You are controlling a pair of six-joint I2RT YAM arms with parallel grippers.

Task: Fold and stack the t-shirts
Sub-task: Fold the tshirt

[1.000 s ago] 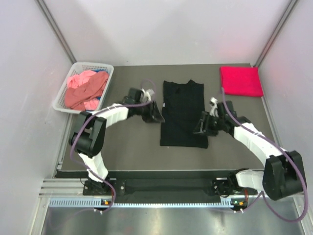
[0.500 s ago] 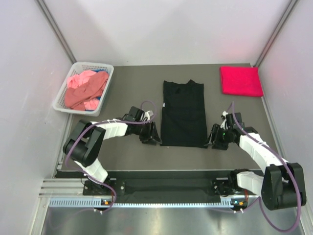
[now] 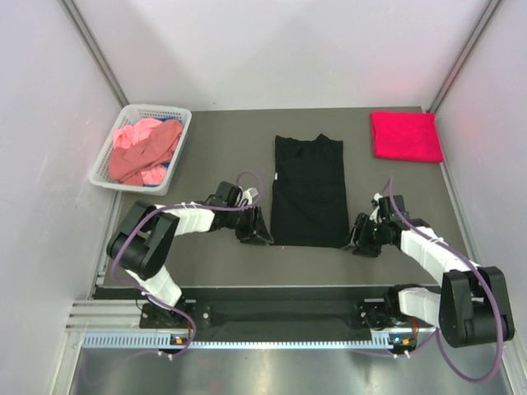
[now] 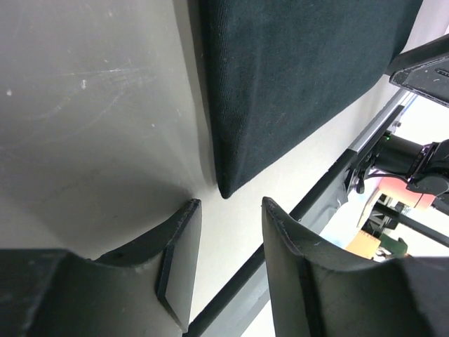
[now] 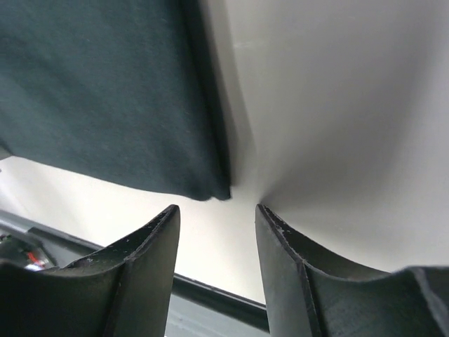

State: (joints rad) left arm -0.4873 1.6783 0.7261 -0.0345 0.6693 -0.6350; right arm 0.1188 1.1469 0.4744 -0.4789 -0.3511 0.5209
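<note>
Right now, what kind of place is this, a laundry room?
Probably a robot practice booth, not a home: plain white walls box in a grey table, two robot arms are bolted at its near edge, and a black t-shirt lies out for folding.

Both arms reach low and inward, left claw (image 3: 257, 233) and right claw (image 3: 359, 243) parted, empty.

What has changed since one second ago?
Both end effectors drew back along the black shirt: the left end effector now sits at its near left corner, the right end effector at its near right corner, both open, holding nothing. The folded red shirt and the basket of pink shirts stayed put.
</note>
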